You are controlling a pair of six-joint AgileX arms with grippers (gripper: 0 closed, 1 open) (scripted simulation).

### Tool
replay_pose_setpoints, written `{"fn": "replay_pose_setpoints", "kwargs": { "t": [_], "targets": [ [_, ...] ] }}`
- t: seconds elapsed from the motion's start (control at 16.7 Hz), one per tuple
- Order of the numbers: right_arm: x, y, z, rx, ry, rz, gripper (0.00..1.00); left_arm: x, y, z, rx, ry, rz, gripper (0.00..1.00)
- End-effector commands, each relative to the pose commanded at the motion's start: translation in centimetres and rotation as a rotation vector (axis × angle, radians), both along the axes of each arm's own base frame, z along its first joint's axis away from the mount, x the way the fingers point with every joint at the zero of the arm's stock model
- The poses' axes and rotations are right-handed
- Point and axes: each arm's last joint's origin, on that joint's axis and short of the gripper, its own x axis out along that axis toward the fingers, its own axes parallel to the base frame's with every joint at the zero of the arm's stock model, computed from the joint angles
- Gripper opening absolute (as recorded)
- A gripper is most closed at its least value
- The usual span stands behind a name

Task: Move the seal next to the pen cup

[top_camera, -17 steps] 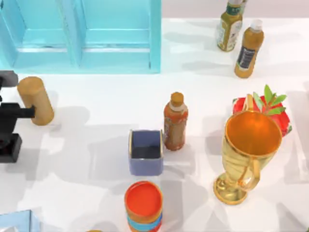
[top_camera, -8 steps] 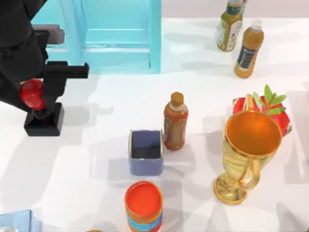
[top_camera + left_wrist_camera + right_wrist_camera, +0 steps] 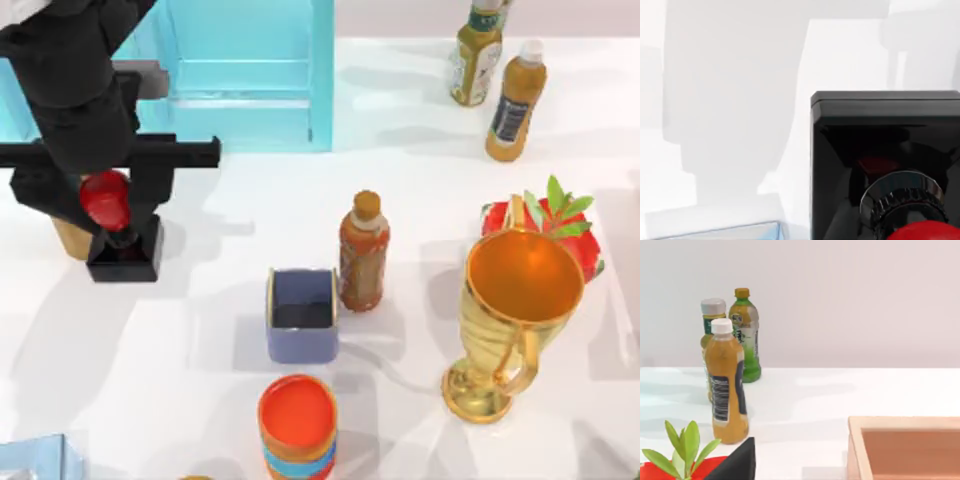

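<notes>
Currently, items L to R, top view:

1. Left gripper — far L of table, just in front of the teal cabinet. Clamped on the seal's red knob; fingers either side of it.
2. Seal — black block base below the knob, hanging from that gripper, looks lifted clear of the table w/ its shadow beneath. Left wrist view: base close up, knob at the frame edge. Tan wooden cylinder partly hidden behind arm and seal.
3. Pen cup — slate-blue square box, centre, upright, well apart from the seal. Orange-red round cup nearer the front edge; brown bottle just beside the pen cup's R side.
4. Gold trophy cup, strawberry-like thing, two bottles — R side, not involved.
5. Right gripper — can't tell its state.

Step in hand, as I judge: carry phase, seal grasped, en route. Next move calls for travel R and toward the front, to the bare table on the pen cup's L side, then lowering w/ base flat, and release w/o nudging the cup.
</notes>
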Motion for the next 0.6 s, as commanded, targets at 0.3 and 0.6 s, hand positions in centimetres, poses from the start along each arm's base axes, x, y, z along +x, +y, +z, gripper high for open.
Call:
{"fn": "replay_pose_setpoints", "kwargs": {
  "t": [0.3, 0.6],
  "targets": [
    [0.0, 0.0, 0.0, 0.0, 0.0, 0.0, 1.0, 1.4, -5.4, -4.7, -0.002, -0.005, -0.002, 0.0],
    [0.0, 0.0, 0.0, 0.0, 0.0, 0.0, 1.0, 1.4, -5.5, -5.0, -0.003, -0.006, 0.0, 0.0]
  ]
}}
